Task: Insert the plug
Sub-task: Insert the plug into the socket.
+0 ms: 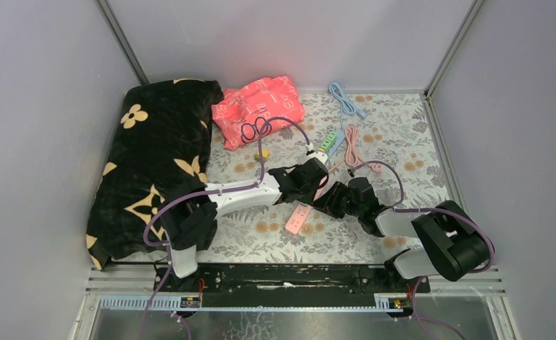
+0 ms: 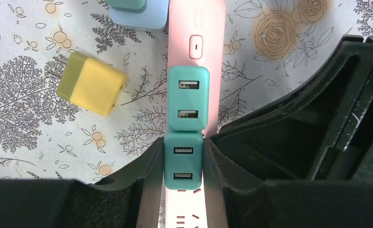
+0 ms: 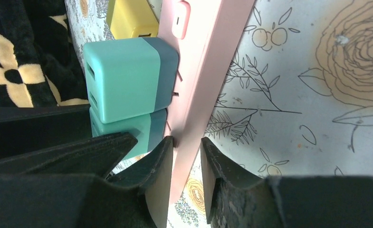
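A teal plug [image 2: 183,162] with two USB ports stands on the pink power strip [image 2: 196,23], and my left gripper [image 2: 183,156] is shut on its two sides. A second teal plug [image 2: 188,97] sits in the strip right beside it. From the side, the held plug [image 3: 148,128] has its base close against the strip [image 3: 208,57]. The other plug [image 3: 122,78] shows a sliver of prong. My right gripper [image 3: 186,147] pinches the strip's thin edges between its fingertips. From above, both grippers meet over the strip [image 1: 297,219].
A loose yellow plug [image 2: 93,83] lies left of the strip, and a blue one [image 2: 141,12] sits beyond it. A black flowered blanket [image 1: 154,156] fills the left side. A red cloth [image 1: 259,106], a blue cable [image 1: 344,99] and a pink cable [image 1: 356,152] lie at the back.
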{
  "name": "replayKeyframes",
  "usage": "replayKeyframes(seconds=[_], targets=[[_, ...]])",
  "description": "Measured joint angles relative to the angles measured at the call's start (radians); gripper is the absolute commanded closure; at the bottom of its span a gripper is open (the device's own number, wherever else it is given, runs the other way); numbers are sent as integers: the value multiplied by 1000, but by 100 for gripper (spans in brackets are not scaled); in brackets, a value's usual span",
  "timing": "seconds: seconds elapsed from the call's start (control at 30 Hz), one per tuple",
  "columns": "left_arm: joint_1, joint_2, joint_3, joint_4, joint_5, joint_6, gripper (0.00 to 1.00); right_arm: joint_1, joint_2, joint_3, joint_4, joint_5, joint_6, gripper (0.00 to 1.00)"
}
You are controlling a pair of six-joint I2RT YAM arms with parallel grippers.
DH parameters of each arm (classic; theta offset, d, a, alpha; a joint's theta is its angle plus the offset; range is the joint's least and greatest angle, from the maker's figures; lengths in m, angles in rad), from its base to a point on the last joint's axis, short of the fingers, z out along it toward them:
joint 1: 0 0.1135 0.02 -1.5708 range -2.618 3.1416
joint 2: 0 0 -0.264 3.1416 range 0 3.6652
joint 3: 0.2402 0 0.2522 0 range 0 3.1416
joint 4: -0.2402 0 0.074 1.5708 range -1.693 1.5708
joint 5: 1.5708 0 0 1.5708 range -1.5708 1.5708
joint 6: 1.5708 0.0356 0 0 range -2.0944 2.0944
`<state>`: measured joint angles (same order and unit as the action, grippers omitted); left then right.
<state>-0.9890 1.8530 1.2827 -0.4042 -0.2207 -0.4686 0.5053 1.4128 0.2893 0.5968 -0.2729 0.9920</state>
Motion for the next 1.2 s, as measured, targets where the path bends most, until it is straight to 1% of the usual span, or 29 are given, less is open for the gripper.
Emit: replayKeyframes(seconds=[0.13,0.93,1.0,1.07,1.2], targets=[[-5,-1,-5,2,-11,-1,100,1,-24,-11,-10,12,3,67],[-21,23,12,-20,-46,0,100,3,-17,-8,-5,12,3,68],[-22,23,12,-20,-47,0,94,3,-17,-8,-5,11,3,68],[-22,21,17,-22,-47,0,86,3,-17,-8,-5,11,3,68],[-22,16,35,-39,-47,-1,76,3,-17,-8,-5,10,3,68]])
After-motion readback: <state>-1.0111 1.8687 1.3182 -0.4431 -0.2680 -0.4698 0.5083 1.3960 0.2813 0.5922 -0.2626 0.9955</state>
